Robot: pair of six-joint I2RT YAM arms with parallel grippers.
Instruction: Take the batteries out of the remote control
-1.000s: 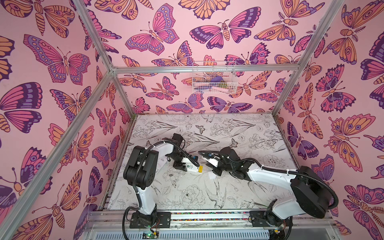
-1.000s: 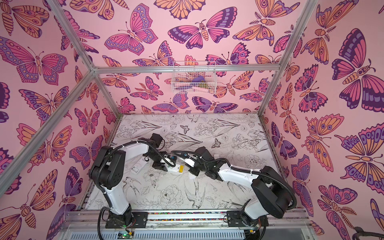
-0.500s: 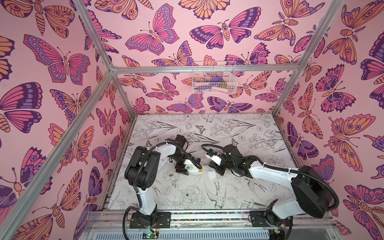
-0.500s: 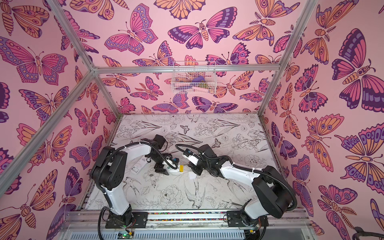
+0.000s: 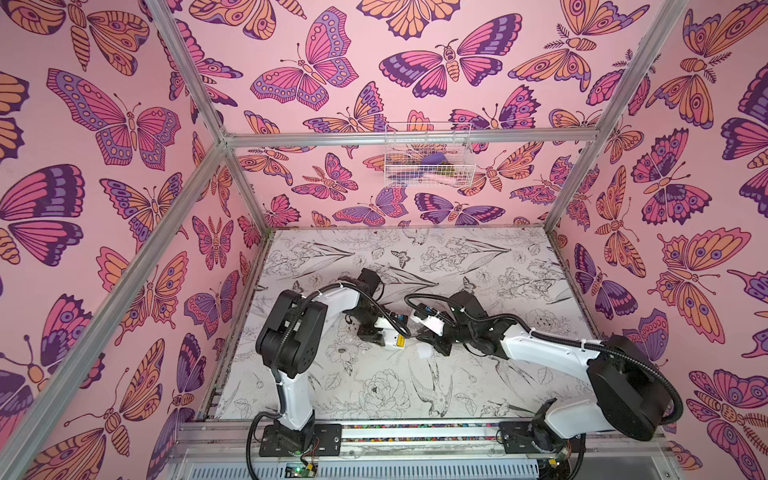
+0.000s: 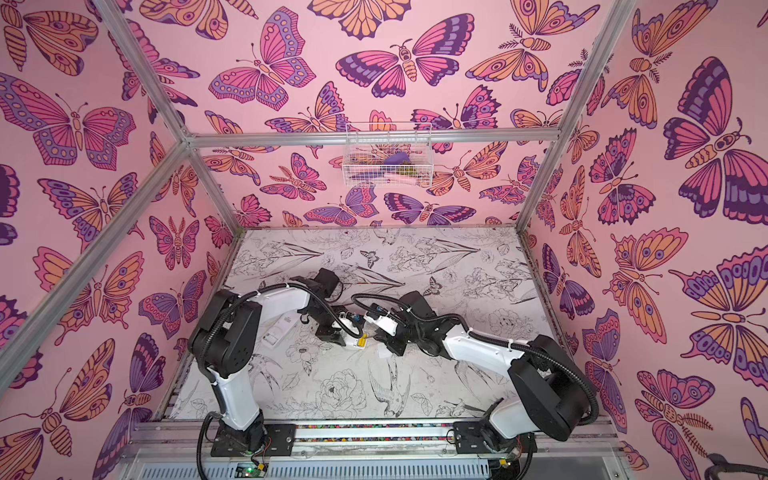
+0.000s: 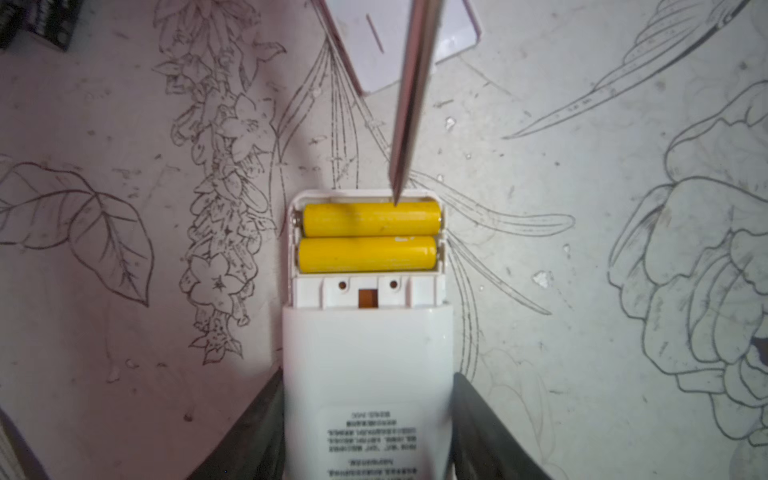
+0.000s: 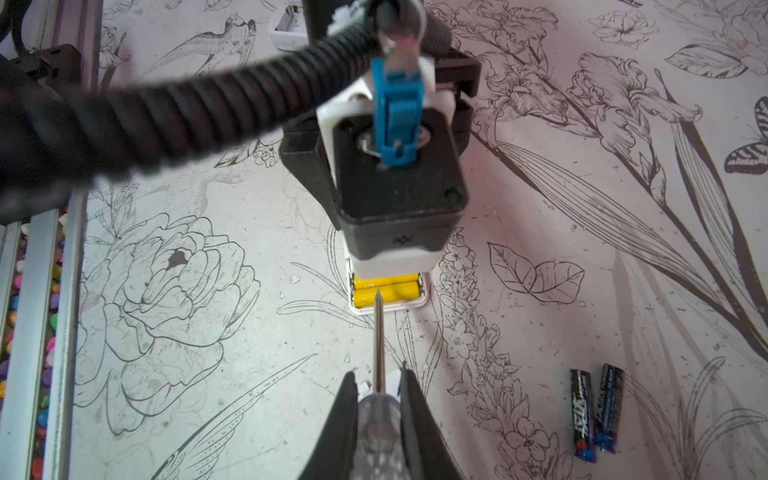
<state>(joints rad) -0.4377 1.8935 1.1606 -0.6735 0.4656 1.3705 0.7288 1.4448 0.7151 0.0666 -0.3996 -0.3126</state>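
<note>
Batteries (image 7: 370, 218): left wrist view shows two yellow ones seated in the remote (image 7: 368, 340), which the left gripper (image 7: 368, 376) clamps. Right wrist view: right gripper (image 8: 378, 372) clamps a screwdriver (image 8: 378, 332), tip at one battery; levering upward likely follows.

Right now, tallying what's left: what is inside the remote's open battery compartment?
Two yellow batteries lie side by side in the remote, the screwdriver tip at one. Anything beneath them is hidden.

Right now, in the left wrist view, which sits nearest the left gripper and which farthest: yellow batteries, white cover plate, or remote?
1. The remote, gripped by the left gripper.
2. The yellow batteries, in its open bay.
3. The white cover plate, on the table beyond.
</note>
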